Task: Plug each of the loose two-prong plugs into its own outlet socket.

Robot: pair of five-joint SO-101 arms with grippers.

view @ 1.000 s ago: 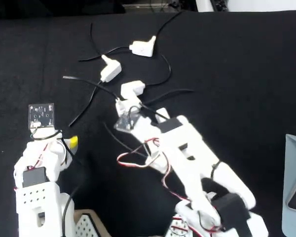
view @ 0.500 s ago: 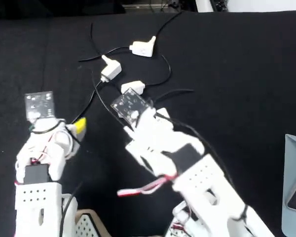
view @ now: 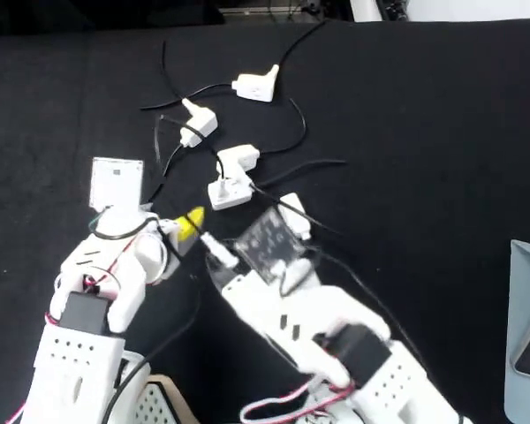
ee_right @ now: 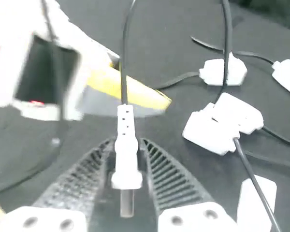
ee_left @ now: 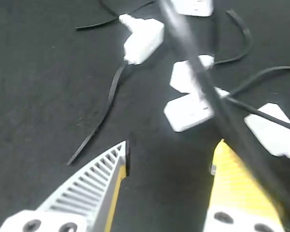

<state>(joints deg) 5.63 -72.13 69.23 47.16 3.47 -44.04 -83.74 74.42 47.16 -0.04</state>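
My right gripper is shut on a slim white two-prong plug, whose black cable runs away from it. In the high view that gripper sits at the table's middle near side, holding the plug. Just beyond lies a white outlet block touching a second white piece; the same block is close ahead of the right fingers. My left gripper is open and empty, with the outlet block ahead and a black cable crossing it. Its yellow fingertip is beside the right gripper.
Farther back lie a white plug and another white outlet piece, with loose black cables looping around them. A small white piece rests beside the right arm. A pale blue object stands at the right edge.
The right arm rose and moved left with the white plug in its fingers. The left arm swung right toward the outlet block. Black cables shifted.
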